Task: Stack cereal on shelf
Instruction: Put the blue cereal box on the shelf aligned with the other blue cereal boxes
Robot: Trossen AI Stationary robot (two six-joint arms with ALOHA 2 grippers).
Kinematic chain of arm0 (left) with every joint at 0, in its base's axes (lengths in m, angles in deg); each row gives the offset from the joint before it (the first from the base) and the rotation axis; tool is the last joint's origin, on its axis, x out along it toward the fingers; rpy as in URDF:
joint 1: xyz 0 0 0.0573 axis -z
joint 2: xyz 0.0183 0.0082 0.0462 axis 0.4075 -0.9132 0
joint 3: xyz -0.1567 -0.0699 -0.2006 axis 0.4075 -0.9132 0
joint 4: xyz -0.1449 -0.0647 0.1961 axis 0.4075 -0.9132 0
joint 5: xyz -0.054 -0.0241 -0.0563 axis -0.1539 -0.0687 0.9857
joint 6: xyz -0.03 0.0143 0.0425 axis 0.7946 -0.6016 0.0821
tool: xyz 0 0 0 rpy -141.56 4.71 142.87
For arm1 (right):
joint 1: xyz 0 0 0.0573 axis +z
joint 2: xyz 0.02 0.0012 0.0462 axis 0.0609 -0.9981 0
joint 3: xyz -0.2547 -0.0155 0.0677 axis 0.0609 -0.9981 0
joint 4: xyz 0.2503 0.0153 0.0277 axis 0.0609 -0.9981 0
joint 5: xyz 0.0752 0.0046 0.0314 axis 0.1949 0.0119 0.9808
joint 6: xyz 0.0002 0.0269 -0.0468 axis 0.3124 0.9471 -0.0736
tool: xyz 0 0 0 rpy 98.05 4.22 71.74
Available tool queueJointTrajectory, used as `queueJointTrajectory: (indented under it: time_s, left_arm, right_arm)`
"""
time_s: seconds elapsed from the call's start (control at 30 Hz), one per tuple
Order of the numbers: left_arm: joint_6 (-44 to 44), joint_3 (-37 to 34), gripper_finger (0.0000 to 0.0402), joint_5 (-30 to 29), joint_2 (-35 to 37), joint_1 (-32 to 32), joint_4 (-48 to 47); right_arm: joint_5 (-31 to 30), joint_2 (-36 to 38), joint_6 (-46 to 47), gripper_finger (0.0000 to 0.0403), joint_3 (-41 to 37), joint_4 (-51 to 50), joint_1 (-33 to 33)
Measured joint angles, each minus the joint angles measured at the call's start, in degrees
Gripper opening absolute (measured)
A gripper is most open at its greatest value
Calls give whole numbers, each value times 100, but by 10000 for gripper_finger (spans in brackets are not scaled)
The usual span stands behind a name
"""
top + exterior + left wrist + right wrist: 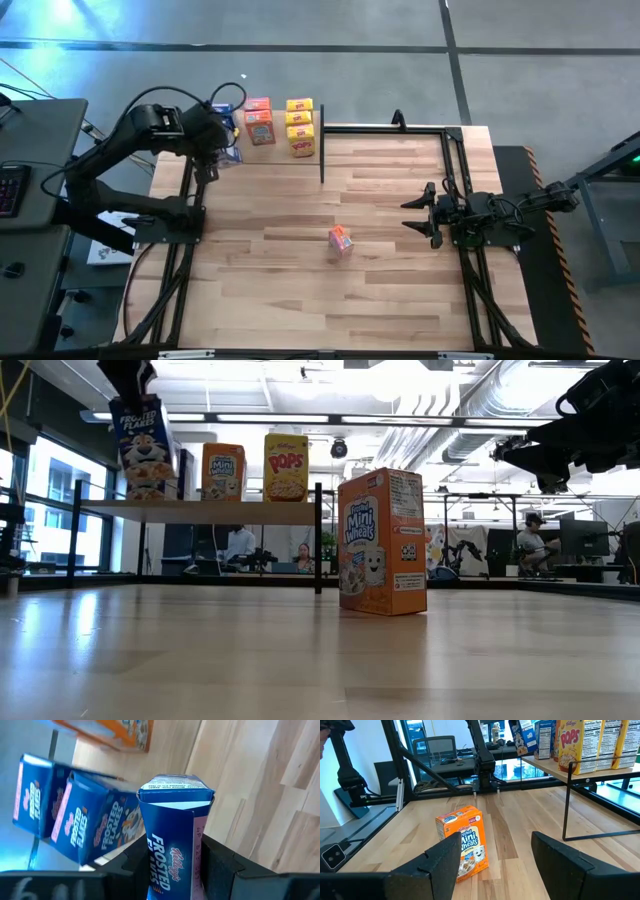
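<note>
Orange box (383, 542) upright mid-table, likely blocking nothing; left hand (175, 865) clamps blue box (172, 835) over shelf (200, 511)

We see one orange-red Mini-Wheats box (341, 240) standing upright and alone on the tabletop, well apart from the shelf (200, 511), a light-wood board raised on thin black posts. On the shelf we see orange-red boxes (259, 122) and yellow Pops boxes (300, 125) standing upright in rows, with two blue Frosted Flakes boxes (75, 815) beside them at the shelf's outer end. We find a third blue Frosted Flakes box (172, 840) upright above that end, gripped at its top.
</note>
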Motion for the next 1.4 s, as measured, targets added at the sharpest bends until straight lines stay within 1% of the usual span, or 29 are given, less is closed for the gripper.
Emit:
queueJointTrajectory:
  time_s: [0.2,0.6,0.7,0.83,1.17,1.4]
  left_arm:
    - [-186,-277,129,-2,244,-295,-6]
    - [-1005,-355,129,-7,306,-687,0]
    - [-1071,-426,129,-2,272,-719,17]
    - [-1391,-553,129,15,265,-727,-2]
    - [-1632,-556,129,-5,117,-726,5]
    - [-1802,-556,129,-173,30,-725,27]
  right_arm:
    - [-1,0,0,234,0,1,-1]
    - [-2,0,1,234,0,0,-1]
    - [-1,0,1,234,0,2,-2]
    - [-2,0,2,234,0,2,-1]
    - [-2,0,0,234,0,1,0]
    - [-2,0,2,234,0,0,1]
